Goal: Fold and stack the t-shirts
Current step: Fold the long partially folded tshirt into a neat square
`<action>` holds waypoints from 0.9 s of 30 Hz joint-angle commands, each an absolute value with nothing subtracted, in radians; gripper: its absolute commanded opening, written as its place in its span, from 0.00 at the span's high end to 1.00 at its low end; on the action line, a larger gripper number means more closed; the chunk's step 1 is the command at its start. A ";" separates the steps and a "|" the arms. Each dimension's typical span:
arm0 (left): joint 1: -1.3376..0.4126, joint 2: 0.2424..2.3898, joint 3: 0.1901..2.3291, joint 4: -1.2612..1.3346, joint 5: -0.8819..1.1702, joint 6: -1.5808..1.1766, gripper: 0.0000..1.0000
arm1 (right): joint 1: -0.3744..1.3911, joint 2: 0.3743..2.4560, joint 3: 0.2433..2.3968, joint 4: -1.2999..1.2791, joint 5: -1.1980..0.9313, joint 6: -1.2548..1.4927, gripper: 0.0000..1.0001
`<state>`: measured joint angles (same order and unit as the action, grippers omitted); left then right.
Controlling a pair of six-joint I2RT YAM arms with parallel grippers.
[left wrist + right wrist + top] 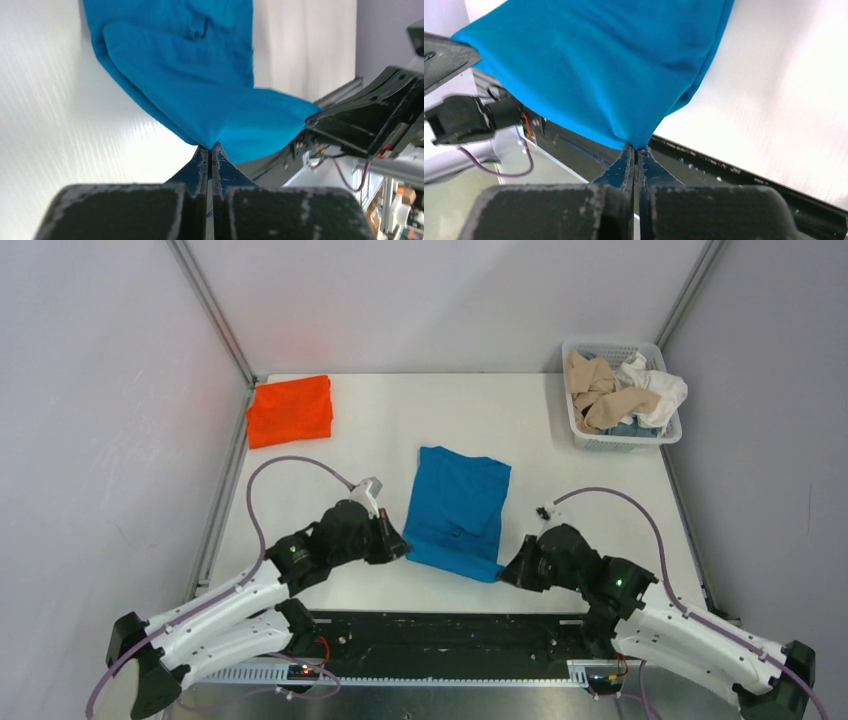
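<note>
Blue t-shirt (458, 508) at counter's (400, 430) middle. Left fingers (201, 167) clamped on its near-left corner; right fingers (626, 162) clamped on its near-right corner.

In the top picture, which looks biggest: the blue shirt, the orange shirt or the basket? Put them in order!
Largest: blue shirt and basket, too alike to rank.
Smallest: orange shirt.

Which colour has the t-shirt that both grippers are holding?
The t-shirt is bright blue; the top external view shows it best.
</note>
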<state>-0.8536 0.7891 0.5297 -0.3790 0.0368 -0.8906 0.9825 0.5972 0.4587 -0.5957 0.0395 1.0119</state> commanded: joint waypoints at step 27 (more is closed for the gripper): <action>-0.483 1.457 1.205 -0.329 0.118 -0.619 1.00 | 0.304 1.075 0.810 -0.236 -0.301 0.639 1.00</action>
<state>-0.5163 1.3903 1.1172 -0.3580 0.1104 -0.6689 0.3462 1.0389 0.7639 -0.2874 -0.2943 0.6762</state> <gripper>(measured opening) 0.012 0.010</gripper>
